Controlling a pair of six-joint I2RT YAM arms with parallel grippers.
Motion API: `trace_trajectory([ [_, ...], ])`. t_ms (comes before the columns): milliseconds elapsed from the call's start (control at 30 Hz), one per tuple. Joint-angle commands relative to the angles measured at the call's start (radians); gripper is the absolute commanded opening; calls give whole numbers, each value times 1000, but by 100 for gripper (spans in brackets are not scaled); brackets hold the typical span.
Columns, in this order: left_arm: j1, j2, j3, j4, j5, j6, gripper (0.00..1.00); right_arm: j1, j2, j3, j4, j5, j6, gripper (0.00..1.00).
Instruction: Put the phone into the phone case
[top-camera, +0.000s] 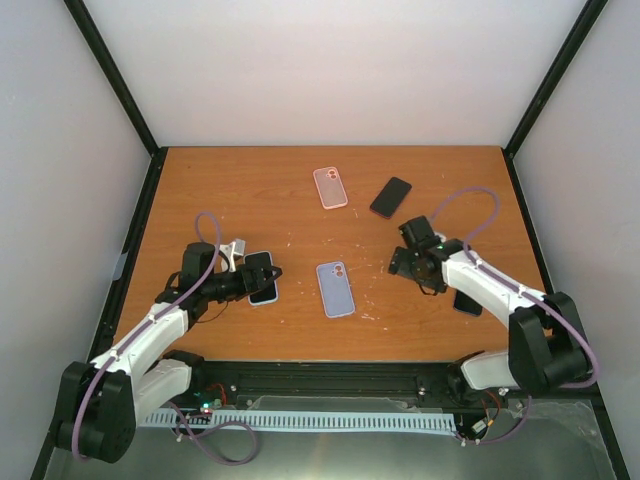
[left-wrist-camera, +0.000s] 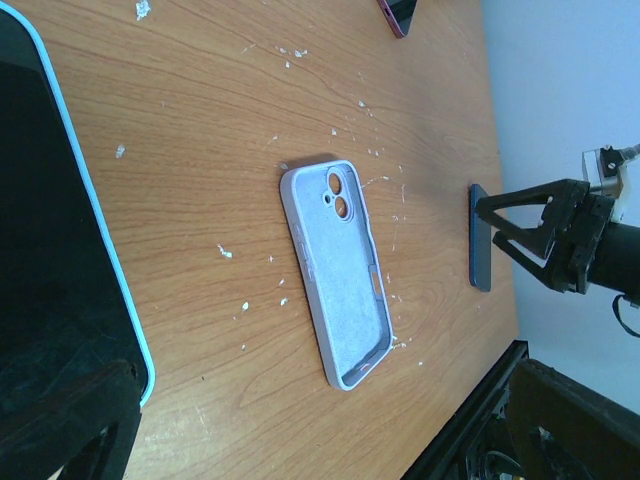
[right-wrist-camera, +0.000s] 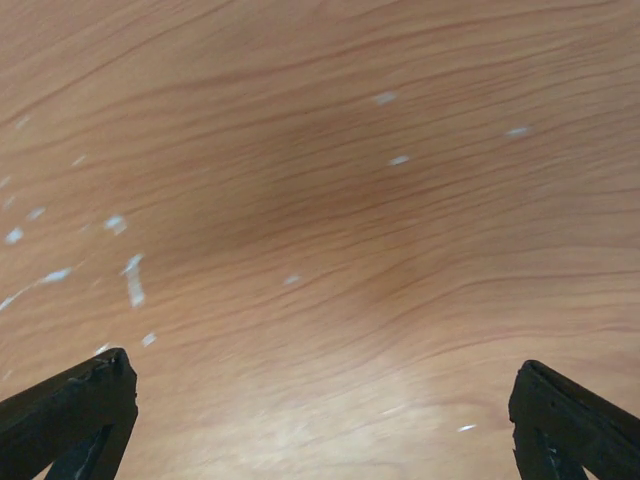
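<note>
Left gripper (top-camera: 248, 283) hangs wide open above the blue-edged phone (left-wrist-camera: 60, 280), which lies flat on the table with the black screen turned toward the wrist camera. The lavender phone case (top-camera: 335, 289) lies flat on the table (top-camera: 250, 200), just to the right of the blue-edged phone, open side up, its camera cutout at the far end. Right gripper (top-camera: 414, 262) hangs with its jaws spread wide over bare wood beyond the case, holding nothing. To do this step well, the phone's camera end should be turned to match the cutout and the screen kept upward. One end should be brought down into the case first, not dropped flat, so the soft rim can take one corner. The case is light and will likely slide when pressed, so the free right arm would do well to pin its far edge. A pink case (top-camera: 330, 187) and a dark red phone (top-camera: 390, 197) lie well apart at the back and need no attention.
</note>
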Motion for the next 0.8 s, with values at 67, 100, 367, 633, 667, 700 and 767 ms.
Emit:
trace_trajectory([
  [67, -6, 0, 45, -11, 10, 40, 99, -202, -59, -55, -7, 97, -4, 100],
  [100, -6, 0, 48, -14, 10, 42, 99, -252, -72, -65, 1, 99, 1, 100],
  [367, -6, -8, 34, -23, 9, 32, 99, -472, -122, -98, 22, 231, 57, 100],
  [633, -6, -26, 29, -45, -13, 20, 99, -657, -17, -124, 148, 45, -22, 100],
  [667, -6, -30, 28, -44, -14, 15, 99, -674, -5, -127, 160, 18, -36, 100],
  [700, -6, -32, 28, -42, -15, 11, 99, -689, 5, -129, 169, -5, -50, 100],
  [767, -6, -36, 24, -34, -17, 1, 100, -698, 27, -134, 184, -39, -70, 100],
])
